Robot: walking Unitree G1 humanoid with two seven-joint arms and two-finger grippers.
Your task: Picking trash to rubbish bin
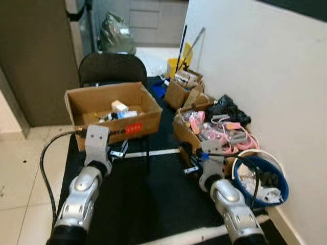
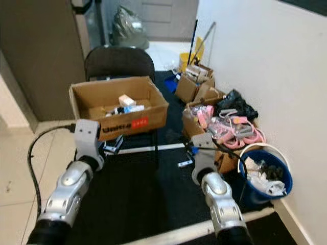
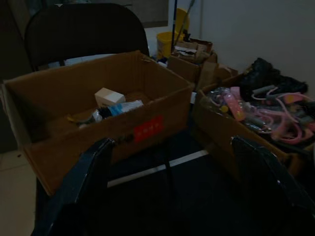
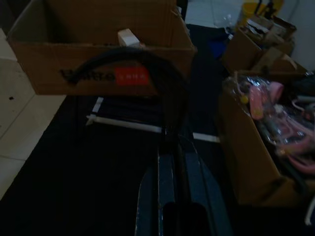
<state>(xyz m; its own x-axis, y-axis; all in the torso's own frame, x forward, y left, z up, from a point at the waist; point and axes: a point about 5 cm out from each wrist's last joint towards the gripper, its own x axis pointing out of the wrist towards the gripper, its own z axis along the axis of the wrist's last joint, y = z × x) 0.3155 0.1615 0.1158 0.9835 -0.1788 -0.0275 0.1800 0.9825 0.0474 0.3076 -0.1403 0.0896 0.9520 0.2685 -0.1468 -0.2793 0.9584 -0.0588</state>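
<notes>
A blue bucket (image 1: 244, 191) stands on the floor by the right wall, holding white crumpled rubbish (image 1: 265, 194). An open cardboard box (image 1: 138, 127) rests on a black chair (image 1: 110, 69); a small white carton (image 3: 108, 96) and wrappers lie inside it. My left gripper (image 3: 172, 142) is open, held low in front of this box with nothing between its fingers. My right gripper (image 4: 171, 147) is shut, fingers pressed together over the black mat (image 1: 153, 194), just left of the blue bucket. A curved black piece of rubbish is held between its fingers.
A floor box (image 1: 186, 133) full of pink items (image 1: 230, 135) sits beside my right gripper. Behind it are a black bag (image 1: 227, 108), more cardboard boxes (image 1: 179, 92) and a yellow mop bucket (image 1: 176, 64). The white wall (image 1: 265, 76) runs along the right; tiled floor (image 1: 20, 173) lies left.
</notes>
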